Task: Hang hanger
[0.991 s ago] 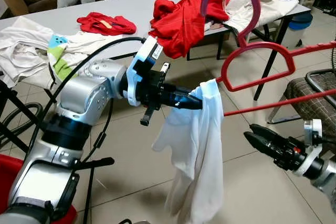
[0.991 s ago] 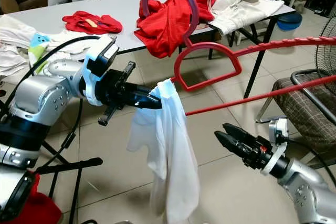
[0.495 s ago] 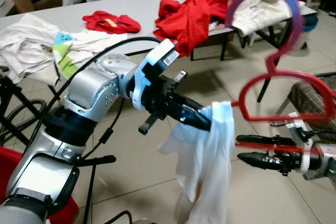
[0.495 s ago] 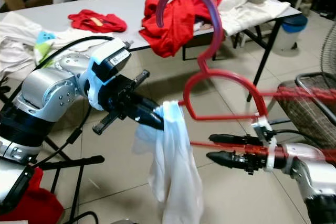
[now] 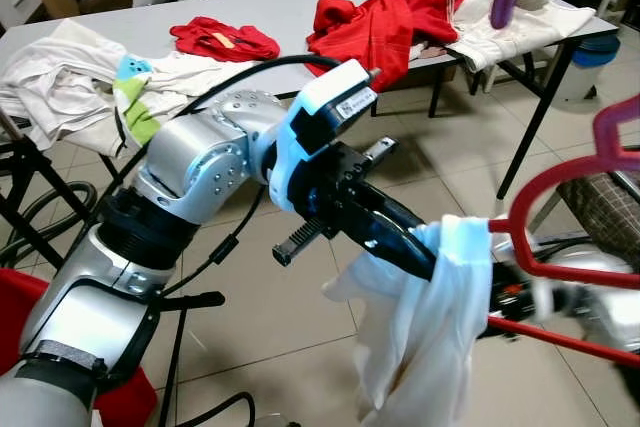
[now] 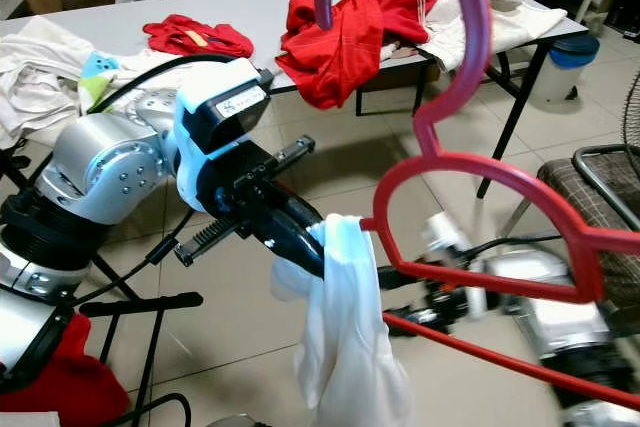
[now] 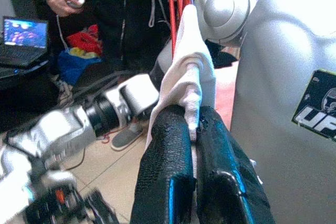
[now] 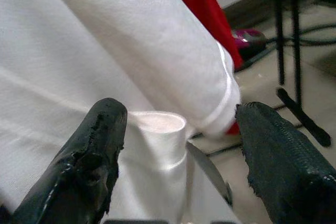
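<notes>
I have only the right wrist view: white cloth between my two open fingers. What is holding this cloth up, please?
Observer: The left gripper is shut on the top edge of the white garment.
Operator: Where is the hanger?
Observer: The red hanger is right beside the garment's top, on the robot's right.
Operator: Is its hook on a rail?
Observer: No, the hook points up, free in the air.

The left claw [image 6: 318,247] pinches a white garment [image 6: 345,347] beside the red hanger [image 6: 480,197]. Red clothes [image 6: 345,32] lie on the counter [image 6: 250,7] behind.
</notes>
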